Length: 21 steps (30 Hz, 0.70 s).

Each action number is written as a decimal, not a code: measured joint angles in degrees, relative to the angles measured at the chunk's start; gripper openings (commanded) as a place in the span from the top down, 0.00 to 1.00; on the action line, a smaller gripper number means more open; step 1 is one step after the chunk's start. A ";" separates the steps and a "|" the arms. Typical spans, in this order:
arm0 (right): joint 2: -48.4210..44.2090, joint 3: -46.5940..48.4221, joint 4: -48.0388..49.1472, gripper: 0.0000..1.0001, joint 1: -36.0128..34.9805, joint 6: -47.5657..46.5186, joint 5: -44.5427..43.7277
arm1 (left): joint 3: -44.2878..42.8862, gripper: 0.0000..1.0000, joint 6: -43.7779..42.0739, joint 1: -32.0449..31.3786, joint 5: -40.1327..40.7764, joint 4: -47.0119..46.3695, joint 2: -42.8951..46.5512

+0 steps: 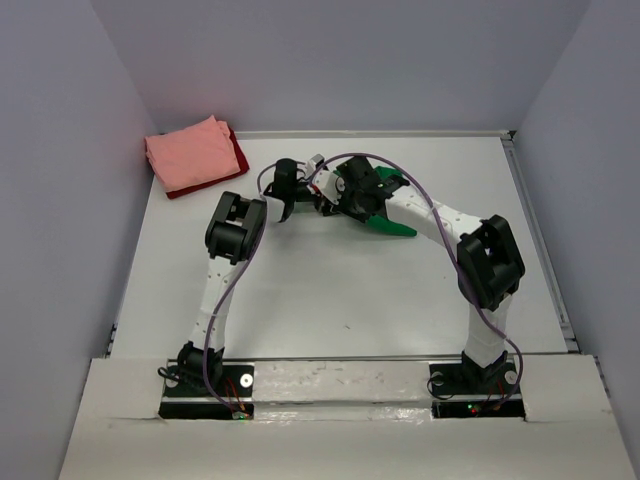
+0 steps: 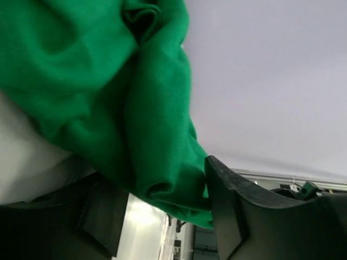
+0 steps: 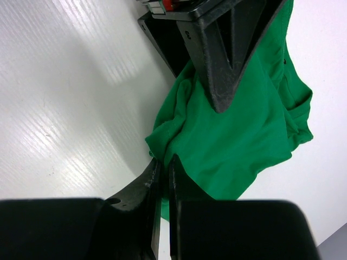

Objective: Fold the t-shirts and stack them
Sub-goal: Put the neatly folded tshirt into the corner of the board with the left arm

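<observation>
The bright green t-shirt (image 1: 390, 222) is bunched up, mid-table toward the back, between both grippers. My left gripper (image 1: 315, 196) is closing on a thick fold of it (image 2: 157, 108), with cloth filling the gap between its fingers (image 2: 233, 211). My right gripper (image 1: 352, 192) is shut on a thin edge of the green shirt (image 3: 244, 124); its jaws are nearly together (image 3: 162, 165). The salmon pink t-shirt (image 1: 192, 152) lies folded on the dark red t-shirt (image 1: 240, 156) at the back left corner.
Grey walls close in the white table (image 1: 350, 290) on the left, back and right. A raised rail (image 1: 540, 240) runs along the right edge. Both arms' elbows (image 1: 235, 225) stand to either side of the middle of the table.
</observation>
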<state>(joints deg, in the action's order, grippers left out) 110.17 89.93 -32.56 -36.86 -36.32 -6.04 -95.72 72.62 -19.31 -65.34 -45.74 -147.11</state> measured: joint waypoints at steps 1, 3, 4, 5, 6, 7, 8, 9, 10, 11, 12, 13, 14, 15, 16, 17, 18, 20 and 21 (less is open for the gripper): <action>0.00 0.00 0.00 1.00 0.00 -0.09 0.00 | 0.00 0.39 -0.70 0.20 0.11 0.81 0.00; 0.00 0.00 0.00 1.00 0.02 -0.13 0.04 | 0.00 0.40 -2.29 0.37 0.61 3.02 0.11; 0.00 0.00 0.00 1.00 0.02 -0.13 0.07 | 0.00 0.45 -3.06 0.55 0.66 3.82 0.20; 0.00 0.00 0.00 1.00 0.00 -0.13 0.07 | 0.00 0.46 -3.63 0.66 0.83 4.63 0.37; 0.00 0.00 0.00 1.00 0.02 -0.13 0.11 | 0.00 0.46 -4.31 0.79 1.05 5.33 0.44; 0.00 0.00 0.00 1.00 0.02 -0.13 0.15 | 0.00 0.46 -4.81 0.96 1.22 6.12 0.48; 0.00 0.00 -0.02 1.00 0.02 -0.15 0.26 | 0.00 0.45 -5.14 1.07 1.27 6.64 0.48; 0.00 0.00 -0.02 1.00 0.02 -0.13 0.33 | 0.00 0.42 -5.42 1.05 1.36 6.86 0.48; 0.00 0.00 -0.02 1.00 0.00 -0.15 0.44 | 0.00 0.40 -5.60 1.05 1.40 7.02 0.55; 0.00 0.00 -0.04 1.00 0.00 -0.13 0.48 | 0.00 0.38 -5.68 1.05 1.31 7.06 0.59; 0.00 0.00 -0.07 1.00 -0.04 -0.13 0.48 | -0.11 0.36 -5.62 1.05 1.38 7.06 0.68; 0.00 0.00 -0.09 1.00 -0.07 -0.13 0.50 | -0.24 0.34 -5.62 1.03 1.38 7.06 0.74; 0.00 0.00 -0.11 1.00 -0.13 -0.13 0.50 | -0.48 0.34 -5.62 0.98 1.49 7.08 0.81; 0.00 0.00 -0.20 1.00 -0.22 -0.13 0.52 | -0.61 0.34 -5.40 0.96 1.42 7.06 0.81; 0.00 0.00 -0.28 1.00 -0.31 -0.15 0.55 | -0.85 0.34 -5.42 0.90 1.62 7.04 0.81; 0.00 0.00 -0.42 1.00 -0.37 -0.13 0.57 | -1.03 0.34 -5.27 0.79 1.70 7.02 0.81; 0.00 0.00 -0.46 1.00 -0.37 -0.15 0.66 | -1.07 0.34 -5.14 0.66 1.92 6.97 0.81; 0.00 0.00 -0.48 1.00 -0.39 -0.15 0.74 | -1.09 0.34 -4.72 0.28 2.12 6.75 0.81; 0.00 0.00 -0.48 1.00 -0.39 -0.15 0.72 | -1.09 0.34 -4.48 0.02 2.21 6.60 0.81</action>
<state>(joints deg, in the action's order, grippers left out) 110.17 89.93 -33.04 -37.26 -36.47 -5.32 -96.82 68.14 -19.29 -63.13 -39.13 -146.30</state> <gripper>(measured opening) 0.094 0.663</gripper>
